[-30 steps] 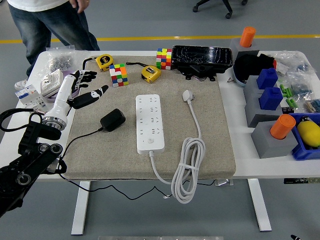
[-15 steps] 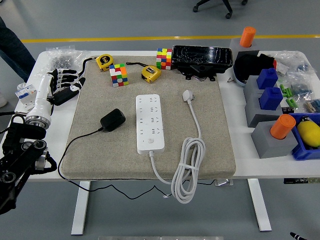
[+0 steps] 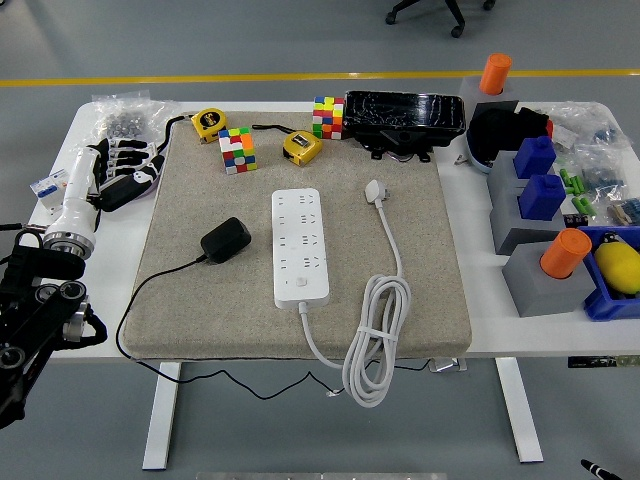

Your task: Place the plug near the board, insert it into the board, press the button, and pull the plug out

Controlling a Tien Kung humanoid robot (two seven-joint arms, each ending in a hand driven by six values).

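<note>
Plug (image 3: pixel 226 240), black, was seen lying on the mat (image 3: pixel 420 290) just left of the white power strip (image 3: pixel 300 247); left hand (image 3: pixel 120 170) was held at the table's left edge, fingers relaxed, grasping nothing.

Two puzzle cubes (image 3: pixel 237 149) and two tape measures (image 3: pixel 301 146) sit apart.

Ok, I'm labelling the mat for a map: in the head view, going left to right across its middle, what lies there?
Left hand, off the mat's left edge → black plug → white power strip → white plug with its cable.
</note>
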